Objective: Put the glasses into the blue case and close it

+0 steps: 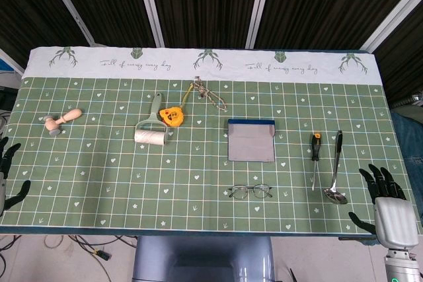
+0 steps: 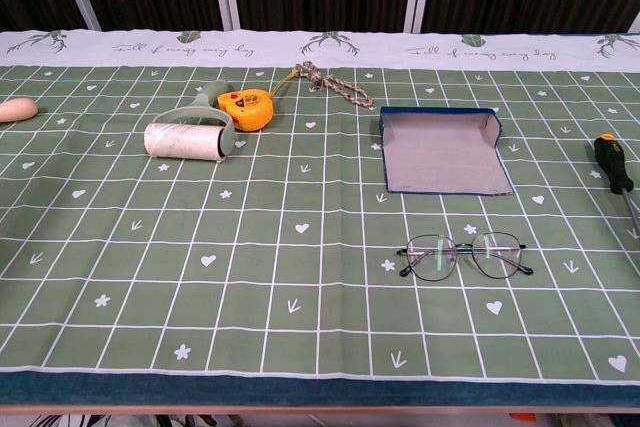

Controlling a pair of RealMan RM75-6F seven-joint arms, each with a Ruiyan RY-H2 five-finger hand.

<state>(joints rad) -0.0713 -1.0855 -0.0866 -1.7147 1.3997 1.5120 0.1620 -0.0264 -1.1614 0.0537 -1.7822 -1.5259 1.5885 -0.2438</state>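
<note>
The glasses (image 2: 462, 255) lie nearest the front edge of the worktop (image 1: 99, 183), lenses flat on the green checked cloth, just in front of the blue case (image 1: 251, 140).

The right hand (image 1: 385, 196) hovers at the worktop's front right corner, well to the right of the case, its dark fingers (image 1: 378, 177) spread apart and holding nothing. The left hand (image 1: 9, 170) shows only partly at the left edge, far left of the case, its fingers also apart and empty. Neither hand appears in the chest view.

The case lies open, its grey inner side up and its blue rim at the far side. To the right of the case, between it and the right hand, a screwdriver (image 1: 315, 156) and a metal spoon (image 1: 336, 176) lie side by side, close but apart. To the left of the case are a yellow tape measure (image 1: 172, 116) and a lint roller (image 1: 151, 130), touching or nearly so. A piece of cord (image 1: 209, 96) lies behind and left of the case. A wooden toy hammer lies far left of it.
</note>
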